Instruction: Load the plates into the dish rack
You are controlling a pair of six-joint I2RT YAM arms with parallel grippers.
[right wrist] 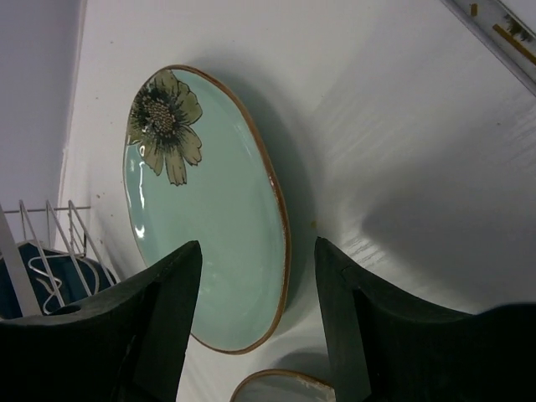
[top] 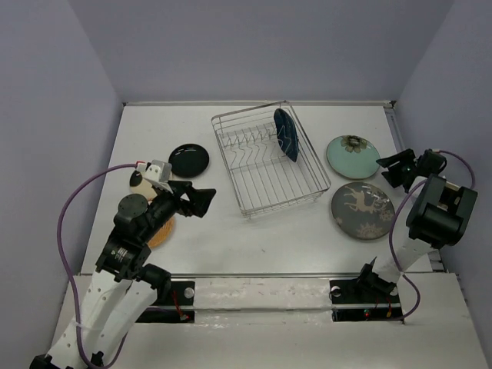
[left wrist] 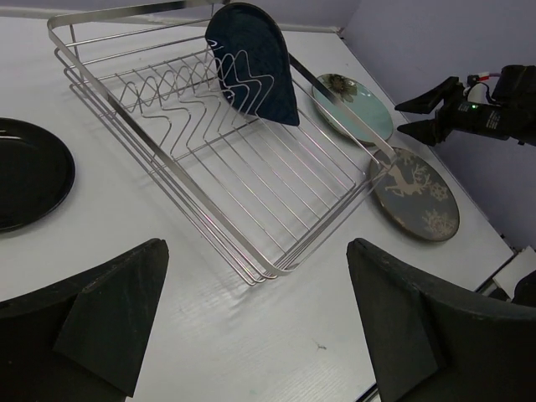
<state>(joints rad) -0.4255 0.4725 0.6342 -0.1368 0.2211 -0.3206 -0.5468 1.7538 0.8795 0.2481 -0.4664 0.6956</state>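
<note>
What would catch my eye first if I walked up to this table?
Probably the silver wire dish rack mid-table, with a single dark blue plate standing upright at its far right end. Next, the pale teal flower plate lying flat to the rack's right, with the right gripper open at its edge.

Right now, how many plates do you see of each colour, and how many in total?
Dark blue plate: 1, standing in the dish rack
Black plate: 1
Pale teal plate: 1
Grey patterned plate: 1
Cream plate: 1, partly hidden
Orange-tan plate: 1, partly hidden
Total: 6 plates
</note>
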